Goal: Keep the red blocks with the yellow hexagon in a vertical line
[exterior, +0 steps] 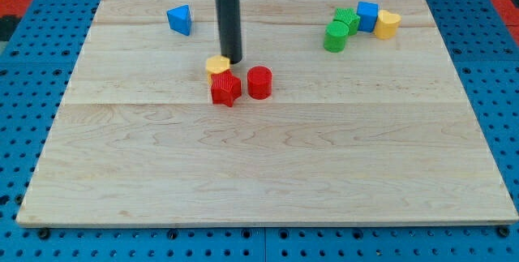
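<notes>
The yellow hexagon (216,66) sits left of the board's centre, toward the view's top. A red star-shaped block (225,89) touches it just below. A red cylinder (259,82) stands to the right of the star, close beside it. My tip (233,59) is at the hexagon's upper right edge, touching or nearly touching it, above the red star. The rod rises straight up out of the view's top.
A blue triangular block (180,19) lies at the upper left. At the upper right are a green cylinder (335,36), a second green block (347,19), a blue cube (367,15) and a yellow heart-like block (388,24). The wooden board (268,173) lies on a blue grid surface.
</notes>
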Robot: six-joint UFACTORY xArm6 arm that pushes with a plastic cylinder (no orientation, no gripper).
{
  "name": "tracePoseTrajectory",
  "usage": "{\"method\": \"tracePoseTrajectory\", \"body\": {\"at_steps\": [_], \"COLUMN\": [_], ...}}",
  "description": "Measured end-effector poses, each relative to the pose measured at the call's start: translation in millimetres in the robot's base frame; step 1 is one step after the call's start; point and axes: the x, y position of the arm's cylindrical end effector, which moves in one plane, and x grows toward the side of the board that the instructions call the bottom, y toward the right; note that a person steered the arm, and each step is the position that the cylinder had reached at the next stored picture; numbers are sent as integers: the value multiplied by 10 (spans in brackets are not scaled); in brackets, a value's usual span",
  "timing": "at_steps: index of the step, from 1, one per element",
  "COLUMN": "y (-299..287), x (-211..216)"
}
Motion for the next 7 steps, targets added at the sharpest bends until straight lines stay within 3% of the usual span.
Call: {"method": "tracePoseTrajectory", "body": {"at_steps": [1,4,5,7], "y": [-28,606,830,172], "x": [121,309,554,1232]}}
